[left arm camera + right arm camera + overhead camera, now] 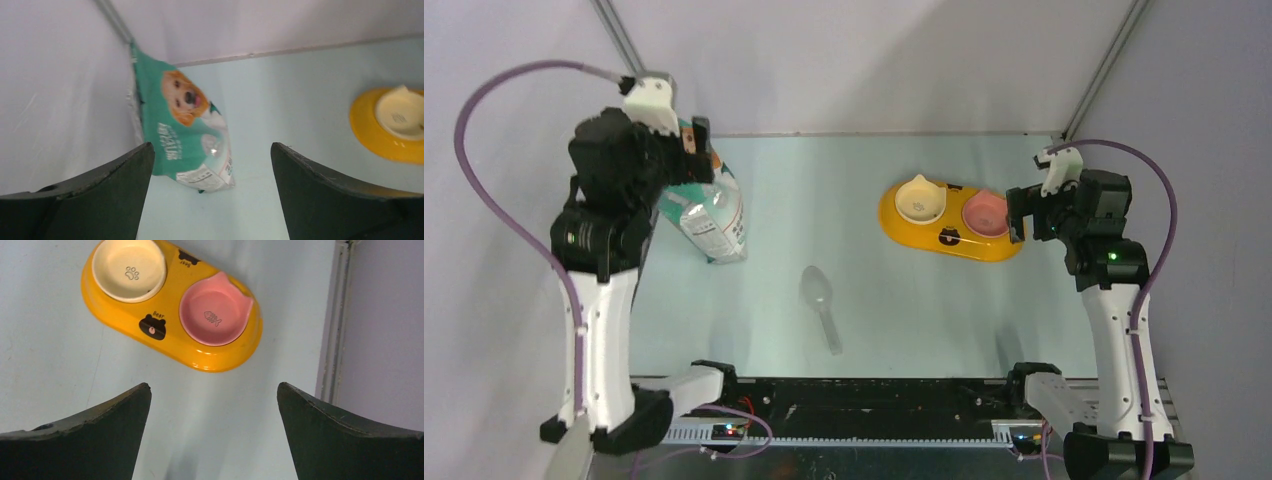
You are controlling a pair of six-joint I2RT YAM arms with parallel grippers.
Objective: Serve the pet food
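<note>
Start of job, I judge: feeder (215, 362) bowls bare, nothing served yet. L claw (211, 146) wide open, empty, aimed at bag (185, 135) well left of feeder. Food not visible, prob. inside bag. R claw (213, 385) wide too, empty, by feeder's right end. Next: grip bag, or fetch scoop (821, 300) lying left of feeder, nearer me.

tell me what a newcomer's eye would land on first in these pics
The bright yellow double-bowl feeder at the table's right, beside the right arm, stands out first, its cream bowl and pink bowl both empty. Next comes the teal-and-white pet food bag with a golden dog on it, at the far left under the left arm. A clear scoop lies alone between them, nearer the front edge.
</note>
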